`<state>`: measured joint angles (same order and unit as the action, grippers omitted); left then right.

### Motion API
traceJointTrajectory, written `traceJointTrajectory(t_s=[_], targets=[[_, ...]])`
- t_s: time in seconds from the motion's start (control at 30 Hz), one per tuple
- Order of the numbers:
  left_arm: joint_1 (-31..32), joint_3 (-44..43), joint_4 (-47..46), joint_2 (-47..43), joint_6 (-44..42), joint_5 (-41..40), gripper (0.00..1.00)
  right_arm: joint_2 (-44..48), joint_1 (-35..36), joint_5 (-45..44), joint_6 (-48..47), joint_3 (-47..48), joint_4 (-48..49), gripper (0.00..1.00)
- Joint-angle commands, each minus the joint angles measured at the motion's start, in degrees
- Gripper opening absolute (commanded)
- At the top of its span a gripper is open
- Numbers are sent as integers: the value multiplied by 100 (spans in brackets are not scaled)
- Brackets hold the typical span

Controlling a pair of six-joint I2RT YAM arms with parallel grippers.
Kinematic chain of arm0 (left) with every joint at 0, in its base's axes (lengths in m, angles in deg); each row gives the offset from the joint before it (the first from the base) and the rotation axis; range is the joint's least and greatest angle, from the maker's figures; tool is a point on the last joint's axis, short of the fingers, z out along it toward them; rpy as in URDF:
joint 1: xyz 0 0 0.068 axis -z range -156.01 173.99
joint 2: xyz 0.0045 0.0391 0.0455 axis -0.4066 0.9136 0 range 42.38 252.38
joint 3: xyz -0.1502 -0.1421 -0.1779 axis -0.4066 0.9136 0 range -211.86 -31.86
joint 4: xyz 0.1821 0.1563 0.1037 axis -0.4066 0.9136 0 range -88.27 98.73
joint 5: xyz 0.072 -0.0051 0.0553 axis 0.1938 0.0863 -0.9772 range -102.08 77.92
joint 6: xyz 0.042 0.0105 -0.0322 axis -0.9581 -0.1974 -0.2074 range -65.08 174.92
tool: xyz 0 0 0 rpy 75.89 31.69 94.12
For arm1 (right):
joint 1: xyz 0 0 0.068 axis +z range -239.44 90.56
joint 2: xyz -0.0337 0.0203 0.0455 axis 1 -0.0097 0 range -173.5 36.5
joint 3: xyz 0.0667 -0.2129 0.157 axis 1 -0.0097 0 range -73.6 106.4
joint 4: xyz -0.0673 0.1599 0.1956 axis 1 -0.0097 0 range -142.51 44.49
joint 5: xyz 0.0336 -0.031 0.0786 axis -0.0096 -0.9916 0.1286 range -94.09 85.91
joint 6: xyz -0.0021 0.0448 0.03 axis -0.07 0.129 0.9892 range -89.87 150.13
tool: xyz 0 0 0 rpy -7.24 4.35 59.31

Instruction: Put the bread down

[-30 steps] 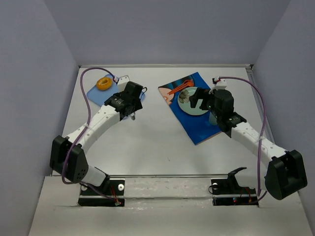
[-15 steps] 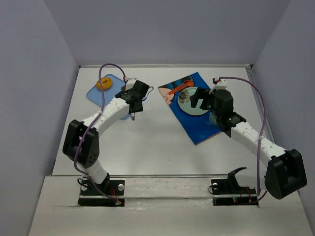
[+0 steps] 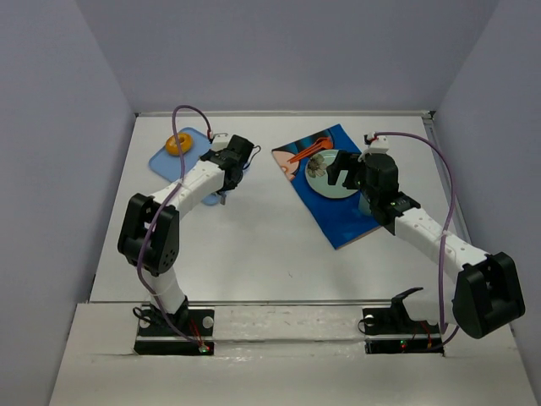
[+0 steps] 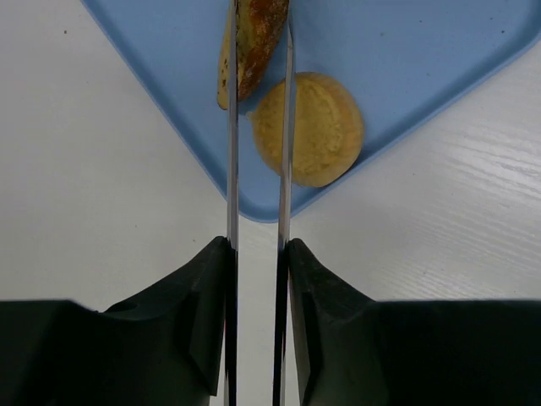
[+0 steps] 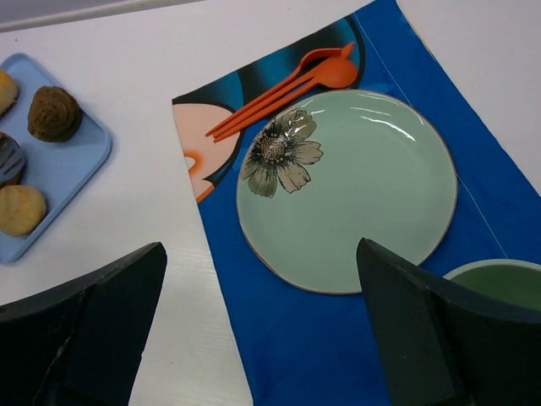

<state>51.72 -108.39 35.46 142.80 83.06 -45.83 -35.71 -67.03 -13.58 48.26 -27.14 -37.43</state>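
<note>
Steel-thin blades of the left pincer (image 4: 258,25) are clenched on a brown-crusted piece of bread (image 4: 256,51) held edge-on between them, both blades appearing to press its sides. Whether it has left the surface yet I cannot tell. Directly beneath sits the blue tray (image 4: 423,51), with a pale round bun (image 4: 311,127) lying just beside the blades and untouched. Around the tray's corner is the white worktop (image 4: 101,169). From above, a ring doughnut (image 3: 178,143) lies at the tray's far end. Across the worktop and well apart from the tray, the right pincer (image 5: 260,245) hangs released with nothing between its fingers, above a green plate with a flower print (image 5: 372,186). The plate is bare. It rests on a blue placemat (image 5: 279,355) with an orange fork and spoon (image 5: 296,80) by its far rim and a green bowl (image 5: 499,283) at its near side. By my reading the task is at its start — the grasp looks made, but carrying and setting down remain, probably onto that plate.
</note>
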Motion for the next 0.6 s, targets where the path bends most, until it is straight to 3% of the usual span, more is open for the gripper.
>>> traceJointTrajectory(t_s=[0.0,0.1,0.17,0.4,0.57], targets=[[-74,-213,72,-172,130,-289,34,13,0,-193,-82,259,265,100],[-74,-309,203,-356,253,-412,22,5,0,-184,-82,267,265,100],[-74,-388,256,-514,306,-526,20,-4,0,-175,-82,276,265,100],[66,-644,-51,-1086,297,-184,18,119,0,-289,15,224,265,99],[785,-984,-499,-1008,78,19,18,653,0,-1314,550,-92,265,100]])
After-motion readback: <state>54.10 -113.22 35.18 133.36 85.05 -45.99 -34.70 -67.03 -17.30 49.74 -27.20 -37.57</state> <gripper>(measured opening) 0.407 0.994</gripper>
